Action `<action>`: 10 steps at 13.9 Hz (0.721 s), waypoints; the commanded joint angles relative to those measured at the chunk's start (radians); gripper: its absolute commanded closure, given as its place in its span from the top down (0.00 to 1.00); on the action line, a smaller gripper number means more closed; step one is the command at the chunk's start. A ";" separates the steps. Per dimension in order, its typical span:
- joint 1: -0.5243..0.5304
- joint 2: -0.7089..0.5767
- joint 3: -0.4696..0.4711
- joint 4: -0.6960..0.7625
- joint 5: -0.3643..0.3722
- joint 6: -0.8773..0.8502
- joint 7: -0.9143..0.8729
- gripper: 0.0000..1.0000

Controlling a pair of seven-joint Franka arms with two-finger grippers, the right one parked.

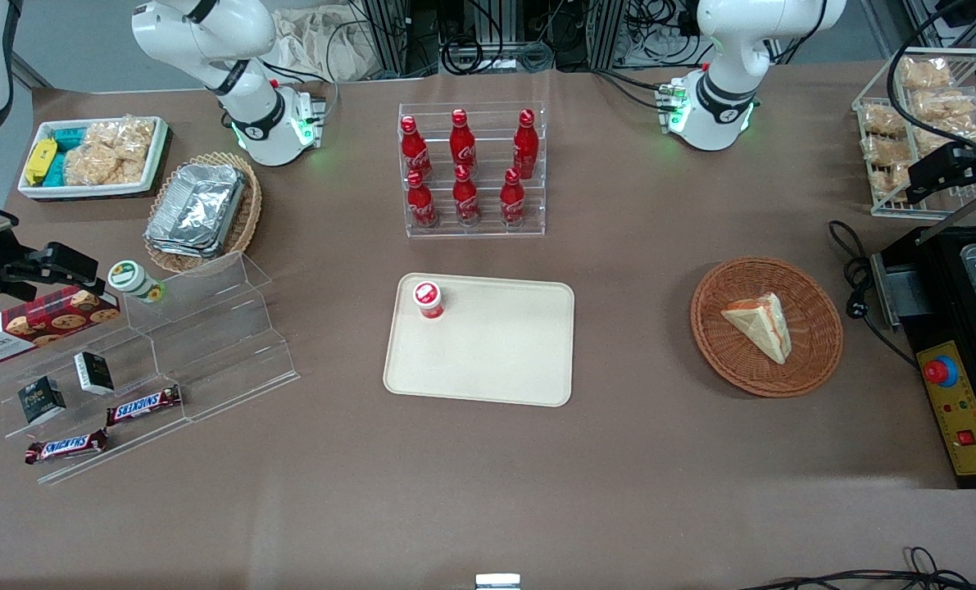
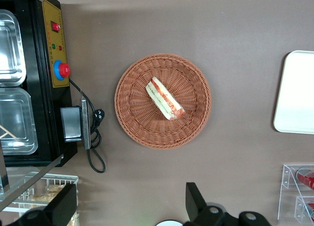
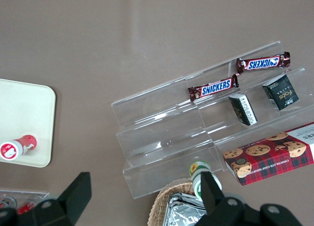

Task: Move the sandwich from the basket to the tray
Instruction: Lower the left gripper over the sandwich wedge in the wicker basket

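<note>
The sandwich (image 1: 762, 324) (image 2: 164, 98), a pale bread wedge with red and green filling at its edge, lies in the round reddish-brown basket (image 1: 717, 344) (image 2: 132, 118). The cream tray (image 1: 496, 360) (image 2: 297, 93) lies flat at the table's middle, toward the parked arm from the basket, and a small red-capped bottle (image 1: 428, 299) stands on one corner of it. My gripper (image 1: 946, 172) (image 2: 130, 199) hangs high over the working arm's end of the table, farther from the front camera than the basket. It is open, its fingers wide apart and holding nothing.
A black appliance (image 1: 959, 360) (image 2: 29, 79) with a red button and a looped cable (image 1: 852, 270) sits close beside the basket. A wire rack of snack bags (image 1: 914, 123) stands under my gripper. A clear rack of red cola bottles (image 1: 471, 172) stands farther back than the tray.
</note>
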 commanded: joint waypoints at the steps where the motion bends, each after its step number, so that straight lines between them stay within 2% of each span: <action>1: -0.020 -0.006 0.017 0.013 -0.012 -0.021 -0.008 1.00; 5: -0.014 0.008 0.014 0.001 0.002 -0.013 -0.024 1.00; 10: -0.012 0.077 0.012 -0.079 -0.014 0.065 -0.245 1.00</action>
